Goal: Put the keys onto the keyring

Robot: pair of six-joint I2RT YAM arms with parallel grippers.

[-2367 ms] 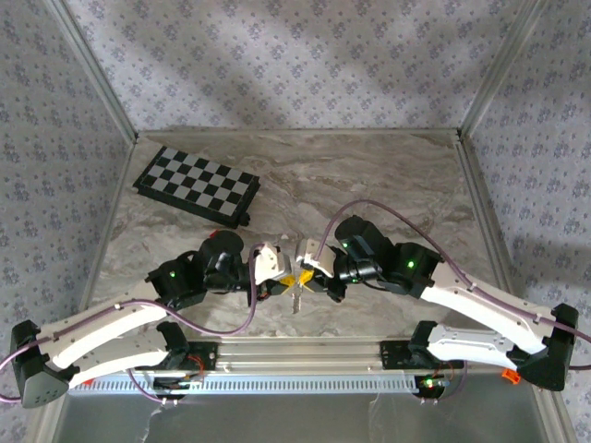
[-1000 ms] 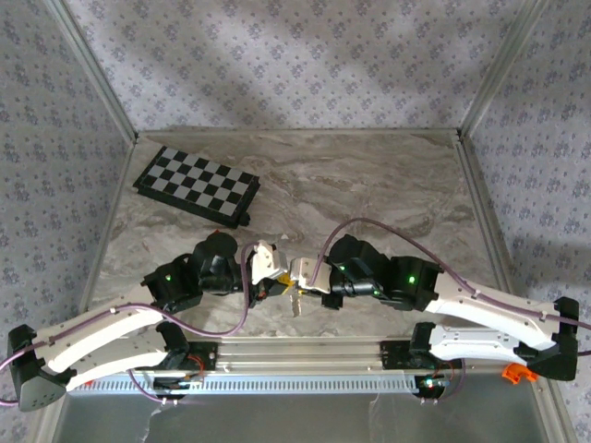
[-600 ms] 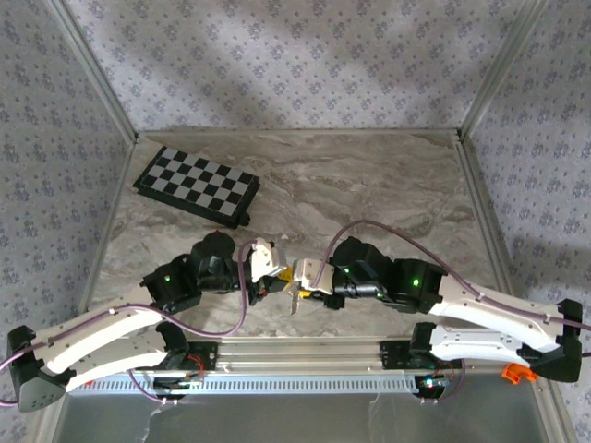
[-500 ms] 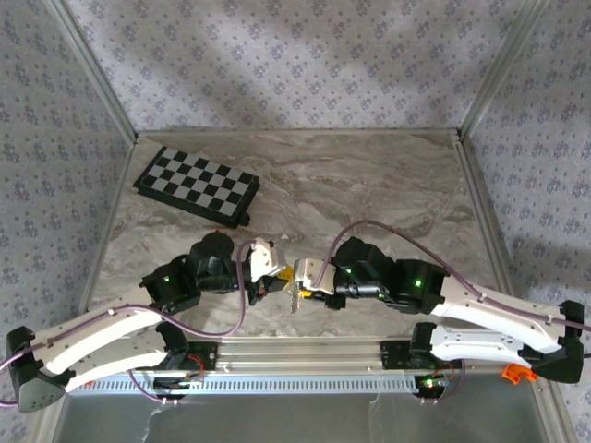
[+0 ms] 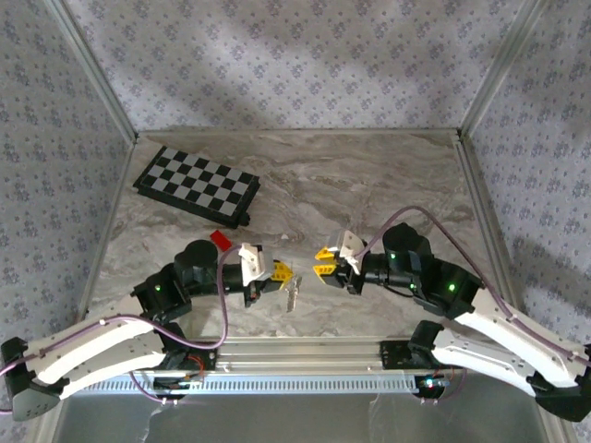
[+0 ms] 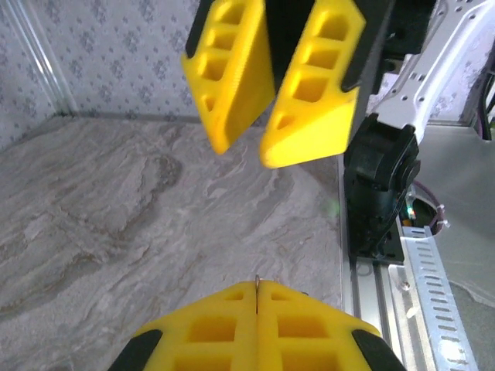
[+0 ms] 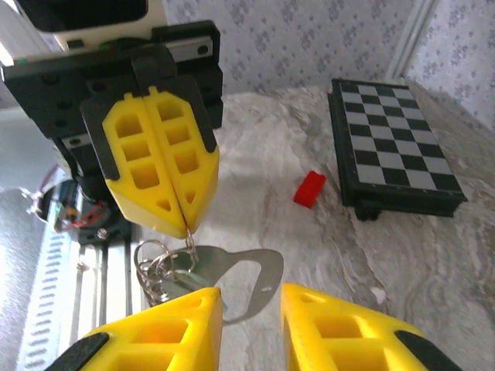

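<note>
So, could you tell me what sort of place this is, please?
Most likely a robot test booth, not a home: a marble-look table boxed in by patterned wall panels on metal posts, two robot arms bolted to a rail, and staged props such as a chessboard.

Left pincer [image 6: 257,289] tight on a sliver of keyring [image 6: 257,281], right pincer [image 6: 246,151] agape opposite

Keyring [image 5: 291,296] is hanging from the left claw [image 5: 280,272] over the near part of the worktop [image 5: 369,185], right claw [image 5: 324,261] facing it just to the right and apart, small block [image 5: 220,239] lying behind the left claw, chessboard [image 5: 196,185] sitting further back-left.
</note>
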